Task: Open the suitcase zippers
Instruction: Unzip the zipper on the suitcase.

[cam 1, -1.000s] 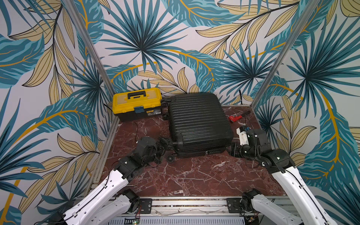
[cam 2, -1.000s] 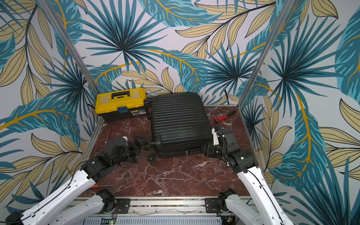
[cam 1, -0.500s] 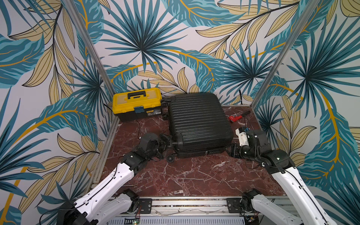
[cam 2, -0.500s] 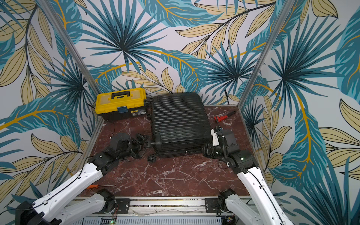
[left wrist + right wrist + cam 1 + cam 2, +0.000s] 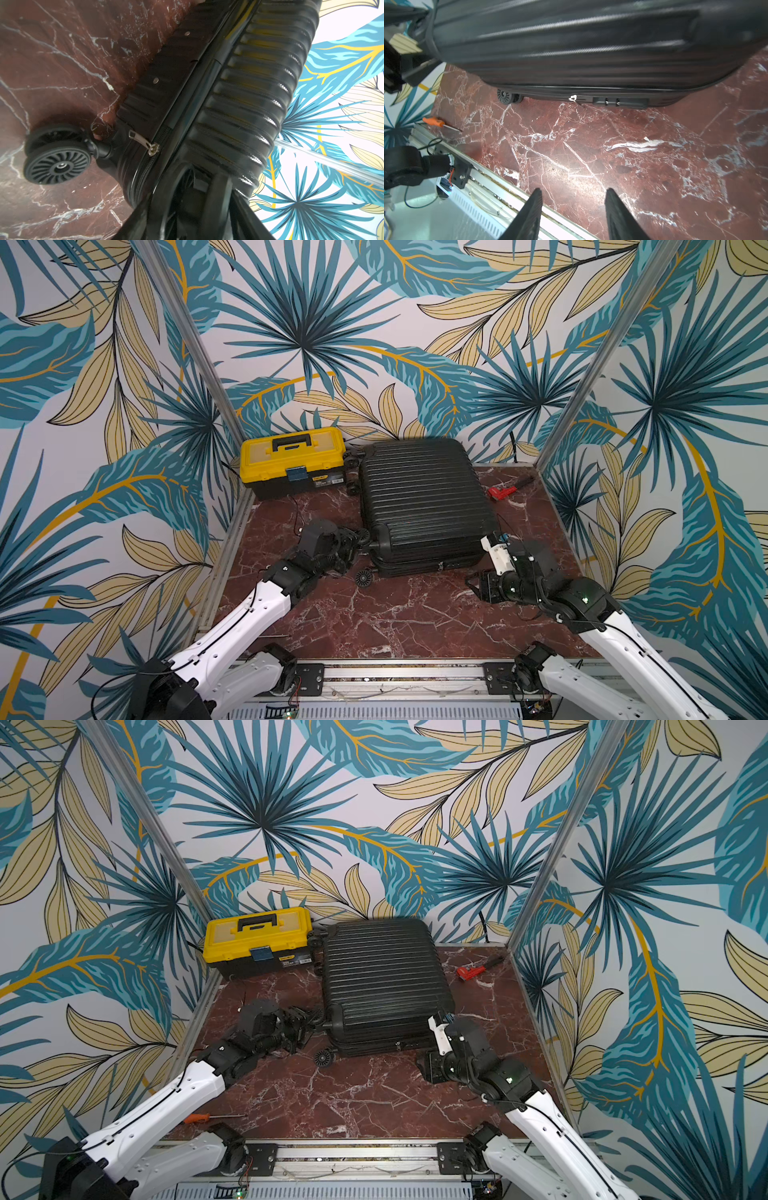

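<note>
The suitcase (image 5: pixel 419 497) lies flat on the worktop (image 5: pixel 395 614) in the middle of both top views. Its zip track (image 5: pixel 542 94) follows the side seam, so along the near side it runs left to right across the frame. My right jaws stand apart with nothing between them, off the case's lower right corner. In the right wrist view a pale zipper pull (image 5: pixel 573 97) sits upper centre, almost straight ahead of them and just beside the lock (image 5: pixel 618 101), with bare worktop between. My left jaws are far nearer the case, at its lower left corner by the caster wheel (image 5: pixel 363 577). What looks like the other corner wheel sits between them, and I cannot tell whether they grip it. A silver pull (image 5: pixel 143 142) lies just past them, mid-frame in the left wrist view. I judge that one the left arm's to take.
</note>
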{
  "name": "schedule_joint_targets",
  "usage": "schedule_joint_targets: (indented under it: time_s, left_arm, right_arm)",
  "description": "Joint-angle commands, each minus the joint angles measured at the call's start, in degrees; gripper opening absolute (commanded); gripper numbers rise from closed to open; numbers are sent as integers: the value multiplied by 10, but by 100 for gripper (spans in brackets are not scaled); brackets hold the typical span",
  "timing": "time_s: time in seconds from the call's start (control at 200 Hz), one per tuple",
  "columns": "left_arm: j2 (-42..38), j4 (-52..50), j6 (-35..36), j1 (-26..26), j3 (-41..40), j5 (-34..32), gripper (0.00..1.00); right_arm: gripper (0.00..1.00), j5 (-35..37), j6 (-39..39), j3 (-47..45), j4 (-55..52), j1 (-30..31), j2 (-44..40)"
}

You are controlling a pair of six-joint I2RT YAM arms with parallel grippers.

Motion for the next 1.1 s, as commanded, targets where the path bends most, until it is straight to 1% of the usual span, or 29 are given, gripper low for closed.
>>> schedule_joint_targets:
  time_s: [0.0,0.07,0.1,0.11,0.145,0.195,0.235,0.32,0.41,0.511,0.656,0.766,0.876,0.971,1.096]
  left_arm:
    - [-6,38,-2,4,-8,-8,53]
    - [-8,38,1,4,-9,-13,50]
    - [-9,38,2,3,-9,-15,49]
    - [-9,38,2,4,-10,-15,49]
    - [-10,38,1,4,-11,-15,48]
    - [-11,39,-1,4,-14,-13,45]
    - [-12,38,-2,3,-17,-11,44]
    - [-13,39,-6,4,-20,-8,40]
    - [-13,39,-7,3,-18,-3,36]
    - [-12,39,-9,4,-17,-1,33]
    - [-12,39,-9,4,-16,-5,33]
    - [-12,39,-10,4,-16,-5,32]
    - [-15,39,-10,3,-18,-7,32]
    - [-18,39,-12,3,-18,-8,31]
    - [-20,38,-12,3,-19,-8,31]
  right_arm:
    - [51,53,33,-64,92,47,-20]
    - [51,94,35,-126,187,105,-48]
    - [51,119,26,-151,227,124,-57]
    - [51,126,22,-159,242,143,-59]
    - [52,157,6,-184,285,174,-63]
    - [53,194,-18,-216,343,204,-59]
    - [54,220,-28,-239,396,215,-48]
    - [55,270,-33,-284,486,216,-18]
    - [56,313,-43,-340,610,216,12]
    - [57,335,-62,-375,714,216,62]
    - [57,360,-84,-397,809,216,142]
    - [57,395,-105,-422,896,216,181]
    - [57,417,-127,-425,942,215,216]
    - [55,422,-144,-428,995,212,250]
    - [52,422,-157,-415,1034,206,294]
